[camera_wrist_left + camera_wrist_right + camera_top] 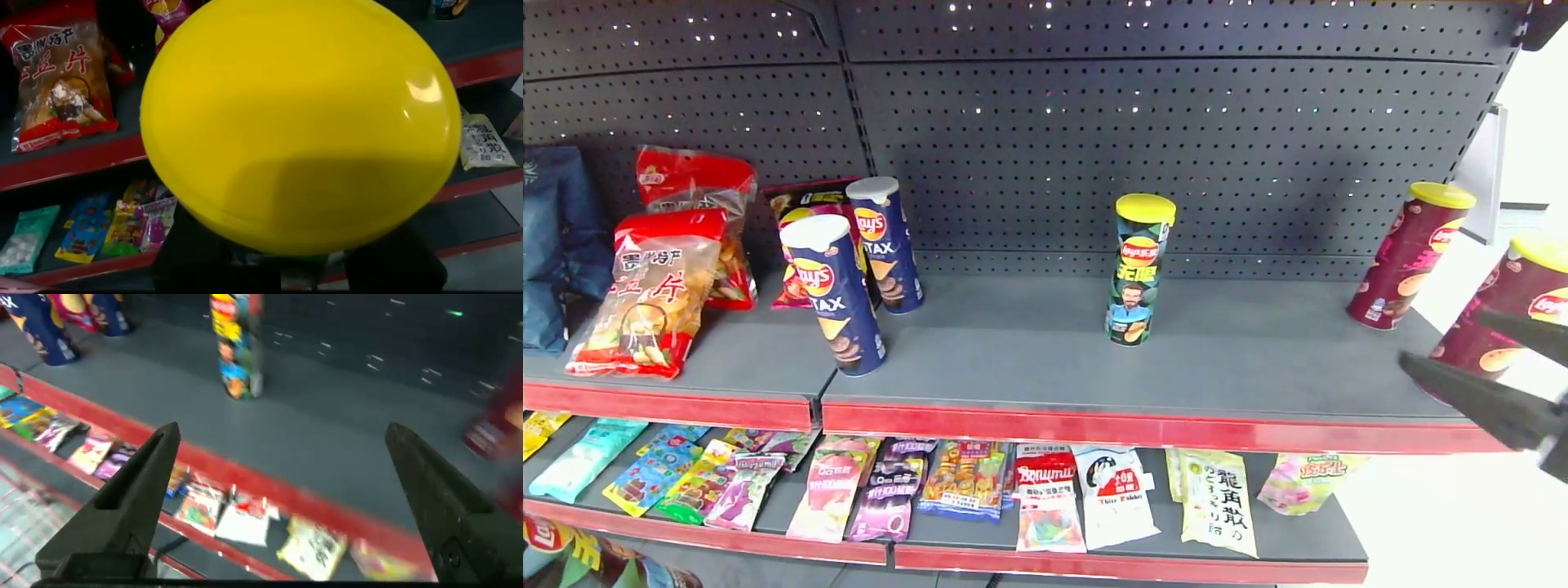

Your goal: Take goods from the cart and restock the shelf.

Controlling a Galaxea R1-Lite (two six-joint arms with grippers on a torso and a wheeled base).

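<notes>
Right jaws wide apart by grey shelf [1013,351], left jaws around yellow-lidded can [302,122].

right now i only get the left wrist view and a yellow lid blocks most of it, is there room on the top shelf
observer: Yes, the shelf is bare between the blue cans and a green can, so your can should fit there.
operator: what's right of the green one
observer: Bare again, then two maroon cans at the right end.
operator: and the right arm
observer: Its jaws stand open and empty in front of that right end.
</notes>
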